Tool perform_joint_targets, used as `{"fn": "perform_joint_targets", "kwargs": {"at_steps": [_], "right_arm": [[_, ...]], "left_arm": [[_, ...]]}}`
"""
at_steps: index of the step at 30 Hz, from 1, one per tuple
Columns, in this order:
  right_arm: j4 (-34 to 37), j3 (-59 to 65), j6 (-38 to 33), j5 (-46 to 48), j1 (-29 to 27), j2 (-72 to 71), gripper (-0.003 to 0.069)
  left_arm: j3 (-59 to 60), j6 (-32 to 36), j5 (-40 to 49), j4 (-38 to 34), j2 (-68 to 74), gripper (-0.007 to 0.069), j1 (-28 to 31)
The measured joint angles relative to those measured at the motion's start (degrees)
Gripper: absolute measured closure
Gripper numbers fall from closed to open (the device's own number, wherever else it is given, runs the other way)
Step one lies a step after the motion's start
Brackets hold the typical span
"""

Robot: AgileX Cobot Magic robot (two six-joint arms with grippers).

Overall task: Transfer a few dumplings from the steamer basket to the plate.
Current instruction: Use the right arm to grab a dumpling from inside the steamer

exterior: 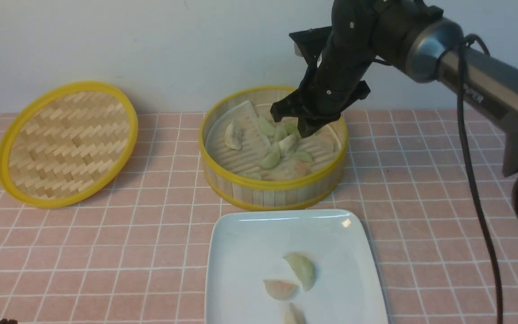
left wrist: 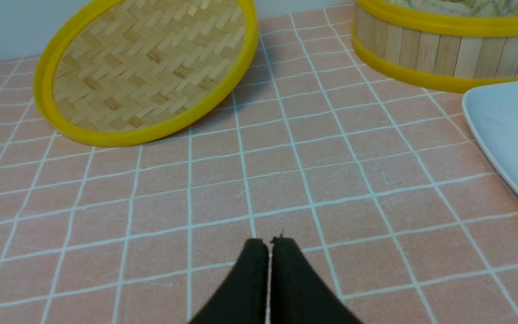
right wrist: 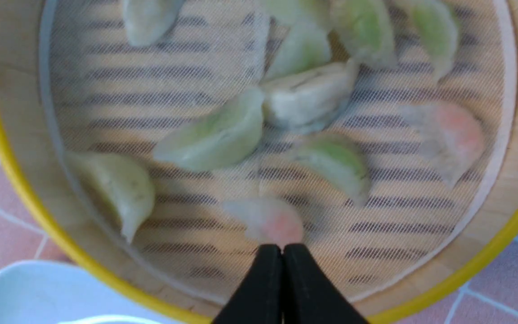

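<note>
Nearest the robot, the left gripper (left wrist: 268,245) sits low over the pink tiled tabletop (left wrist: 331,180). Its two black fingers are pressed together with nothing between them. Only the left wrist view shows this.

Just ahead, at the near middle of the table, lies the plate (exterior: 241,252). Three dumplings (exterior: 280,289) rest around its middle. The closest one is cut off by the front view's lower edge, so its heading cannot be told. The pink-white dumpling (exterior: 281,290) lies crosswise, its long axis running left to right and its rounded side toward the robot. The green dumpling (exterior: 301,270) is just beside it, with its long axis running from far left to near right. Whether the two touch cannot be told.

Close behind the plate's far edge stands the steamer basket (exterior: 268,193). The front view shows its contents clustered across the middle and right of the floor, with one pale dumpling (exterior: 233,136) apart on the left. The right wrist view adds a fine mesh liner (right wrist: 398,225) over the slats. It also shows a pink-centred dumpling (right wrist: 265,220) lying across the line of the fingers, just past their tips.

The right gripper (right wrist: 281,247) hangs over the basket's far right part, its fingers shut tight and empty. Contact with that dumpling cannot be judged.

Far left, the woven lid (exterior: 68,144) stands tilted, its far edge raised toward the wall.
</note>
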Motion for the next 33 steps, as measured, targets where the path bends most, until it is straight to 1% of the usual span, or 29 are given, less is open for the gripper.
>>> {"fn": "perform_joint_targets", "kwargs": {"at_steps": [6, 7, 9, 11, 13, 17, 20, 22, 23, 25, 26, 27, 29, 30, 31, 32, 33], "right_arm": [[-1.7, 1.8, -0.7, 0.1, 0.9, -1.4, 0.0669], [-1.9, 1.9, -0.7, 0.1, 0.9, -1.3, 0.0664], [-1.9, 1.9, -1.7, 0.1, 0.9, -0.4, 0.0631], [-1.2, 1.9, -4.1, 0.1, 0.9, 0.8, 0.0576], [-0.6, 2.0, -6.3, -0.2, 1.0, 2.2, 0.0506], [-0.9, 2.1, -8.1, -2.5, 1.0, 5.2, 0.0326], [-1.7, 2.1, -8.5, -4.3, 1.0, 7.4, 0.0213], [-2.0, 2.1, -8.6, -5.7, 1.0, 8.5, 0.0171], [-2.0, 2.1, -8.6, -6.4, 1.0, 9.0, 0.0161], [-2.0, 2.1, -8.6, -7.5, 1.0, 9.8, 0.0158], [-2.1, 2.1, -8.5, -7.8, 1.0, 9.9, 0.0168], [-2.1, 2.0, -8.2, -7.9, 1.0, 10.0, 0.0194], [-2.3, 2.0, -7.1, -7.9, 1.0, 10.0, 0.0295], [-2.3, 2.0, -6.7, -7.8, 1.0, 10.0, 0.0364], [-2.4, 1.6, -6.2, -7.3, 1.0, 10.0, 0.0460], [-2.5, 1.0, -6.0, -6.3, 1.0, 9.8, 0.0483], [-2.5, 0.8, -5.8, -5.7, 1.0, 9.7, 0.0482]], "left_arm": [[0.0, 0.0, 0.0, 0.0, 0.0, 0.0630, 0.0], [0.0, 0.0, 0.0, 0.0, 0.0, 0.0630, 0.0], [0.0, 0.0, 0.0, 0.0, 0.0, 0.0630, 0.0], [0.0, 0.0, 0.0, 0.0, 0.0, 0.0630, 0.0], [0.0, 0.0, 0.0, 0.0, 0.0, 0.0630, 0.0], [0.0, 0.0, 0.0, 0.0, 0.0, 0.0630, 0.0], [0.0, 0.0, 0.0, 0.0, 0.0, 0.0630, 0.0], [0.0, 0.0, 0.0, 0.0, 0.0, 0.0630, 0.0], [0.0, 0.0, 0.0, 0.0, 0.0, 0.0630, 0.0], [0.0, 0.0, 0.0, 0.0, 0.0, 0.0630, 0.0], [0.0, 0.0, 0.0, 0.0, 0.0, 0.0630, 0.0], [0.0, 0.0, 0.0, 0.0, 0.0, 0.0630, 0.0], [0.0, 0.0, 0.0, 0.0, 0.0, 0.0630, 0.0], [0.0, 0.0, 0.0, 0.0, 0.0, 0.0630, 0.0], [0.0, 0.0, 0.0, 0.0, 0.0, 0.0630, 0.0], [0.0, 0.0, 0.0, 0.0, 0.0, 0.0630, 0.0], [0.0, 0.0, 0.0, 0.0, 0.0, 0.0630, 0.0]]}}
